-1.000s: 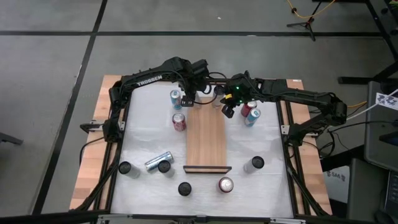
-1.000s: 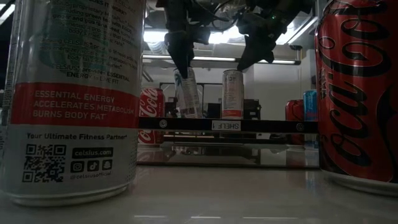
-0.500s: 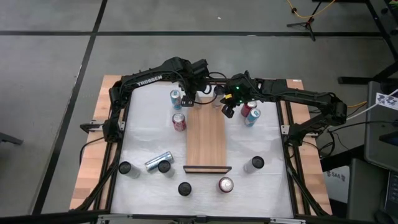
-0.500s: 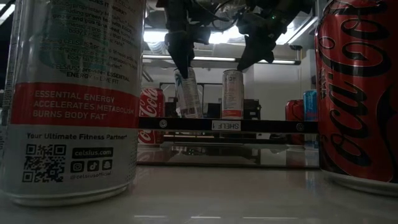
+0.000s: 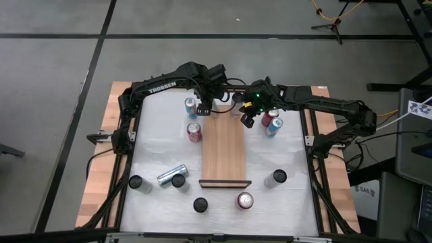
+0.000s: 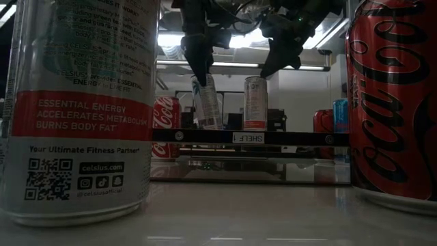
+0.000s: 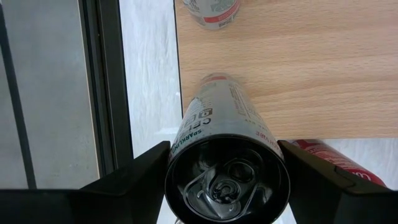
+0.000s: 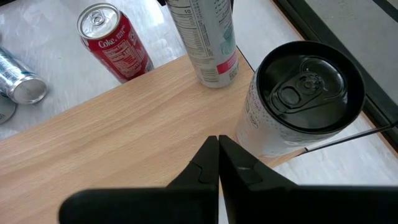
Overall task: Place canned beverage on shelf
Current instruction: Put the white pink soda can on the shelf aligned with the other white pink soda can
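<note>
The shelf (image 5: pixel 224 152), a light-brown plank with a dark lip (image 5: pixel 225 183) at its near end, lies mid-table. My left gripper (image 5: pixel 202 108) (image 7: pixel 227 186) is over the shelf's far left corner, shut on a tall white can (image 6: pixel 206 102). A second white can with a black top (image 8: pixel 298 99) (image 6: pixel 255 102) stands upright on its base at the shelf's far right corner. My right gripper (image 5: pixel 247 123) (image 8: pixel 217 146) hovers shut just above and beside that can, touching nothing. My left gripper pinches the white can's upper end, just below the rim (image 7: pixel 186 155), between its two fingers (image 7: pixel 134 183), one on either side. The fingers come steeply from above. The can leans tilted, its lower end (image 7: pixel 214 81) on the shelf's far left corner.
A blue can (image 5: pixel 191 106) and a Coke can (image 5: pixel 194 131) stand left of the shelf; a red (image 5: pixel 269 119) and a blue can (image 5: pixel 273 129) stand right of it. Near the front are a lying silver can (image 5: pixel 170 176) and several upright cans (image 5: pixel 244 200).
</note>
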{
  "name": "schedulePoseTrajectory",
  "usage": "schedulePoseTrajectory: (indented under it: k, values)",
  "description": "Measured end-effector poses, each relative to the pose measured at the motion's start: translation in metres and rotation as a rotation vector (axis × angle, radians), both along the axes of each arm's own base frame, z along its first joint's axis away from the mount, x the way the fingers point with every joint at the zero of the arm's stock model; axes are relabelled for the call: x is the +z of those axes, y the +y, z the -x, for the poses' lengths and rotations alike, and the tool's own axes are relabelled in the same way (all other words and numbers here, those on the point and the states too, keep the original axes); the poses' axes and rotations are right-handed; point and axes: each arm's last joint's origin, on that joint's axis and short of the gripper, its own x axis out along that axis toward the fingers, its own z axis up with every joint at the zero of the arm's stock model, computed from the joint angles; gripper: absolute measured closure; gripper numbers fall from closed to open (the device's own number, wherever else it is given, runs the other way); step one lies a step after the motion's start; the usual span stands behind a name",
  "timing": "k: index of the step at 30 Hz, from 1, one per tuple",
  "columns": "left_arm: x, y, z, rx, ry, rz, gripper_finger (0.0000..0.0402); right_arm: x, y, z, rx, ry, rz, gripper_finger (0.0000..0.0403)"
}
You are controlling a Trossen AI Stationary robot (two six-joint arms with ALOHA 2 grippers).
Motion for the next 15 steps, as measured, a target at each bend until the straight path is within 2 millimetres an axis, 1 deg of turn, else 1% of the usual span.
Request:
schedulePoseTrajectory:
  k: [15]
  values:
    - [0.0002, 0.0002, -0.0008, 0.000, -0.008, -0.003, 0.0142, -0.0001, 0.0000, -0.0001, 0.000, 0.000, 0.000, 0.0402]
